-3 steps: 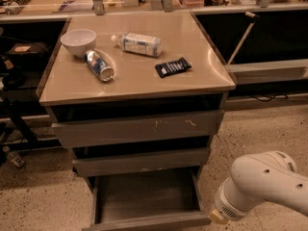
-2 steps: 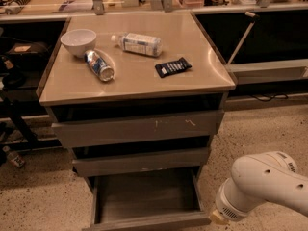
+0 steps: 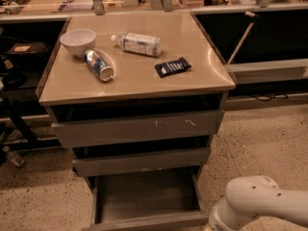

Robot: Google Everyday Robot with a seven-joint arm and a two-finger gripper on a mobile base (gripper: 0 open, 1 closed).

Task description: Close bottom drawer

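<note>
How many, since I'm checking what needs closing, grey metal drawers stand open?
3. Scratched widest top drawer, slightly out; plain mid-width middle drawer, slightly out; narrowest bottom drawer, pulled furthest, tray exposed. Gripper out of view; only the white arm shows, lower right.

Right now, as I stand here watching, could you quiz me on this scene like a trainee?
1. True or false: the bottom drawer is pulled out further than the two above it.
2. What lies nearest the bowl on the cabinet top? A) can B) spoon C) apple
3. Fill in: the claw is out of view; only the white arm shows, at the picture's lower ____ corner.

Key: 1 true; 2 A; 3 right.
</note>
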